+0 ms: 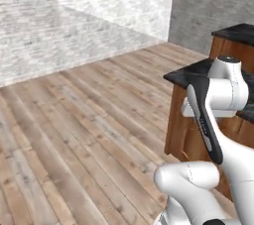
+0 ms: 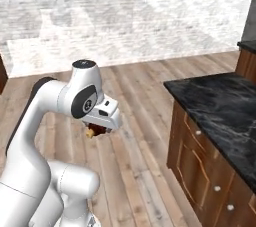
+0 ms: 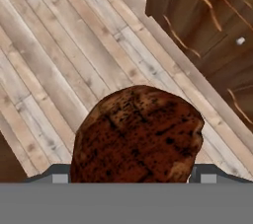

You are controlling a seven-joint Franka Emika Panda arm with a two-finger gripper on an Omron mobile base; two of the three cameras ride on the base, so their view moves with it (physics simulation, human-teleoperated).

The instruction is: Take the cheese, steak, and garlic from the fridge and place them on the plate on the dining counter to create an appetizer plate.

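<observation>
Nearest the hand camera, the steak (image 3: 136,136), a dark reddish-brown rounded lump with black speckles, was seen wedged between the two small dark fingertips (image 3: 59,176) of the gripper (image 3: 131,177), one tip at each flank of the meat. The jaws were held wide and closed on the steak, which was carried above the pale wood-plank floor (image 3: 64,55).

From the right base view, the gripper (image 2: 97,132) was seen tucked under the white wrist of the arm, with a small reddish-brown and tan patch of the steak (image 2: 96,131) visible beneath it.

A brown wood-panel cabinet (image 2: 200,171) with small pale knobs, topped by black marble with pale veins (image 2: 225,111), was seen to the right, well apart from the gripper. A whitewashed brick wall (image 2: 125,16) was seen behind.
</observation>
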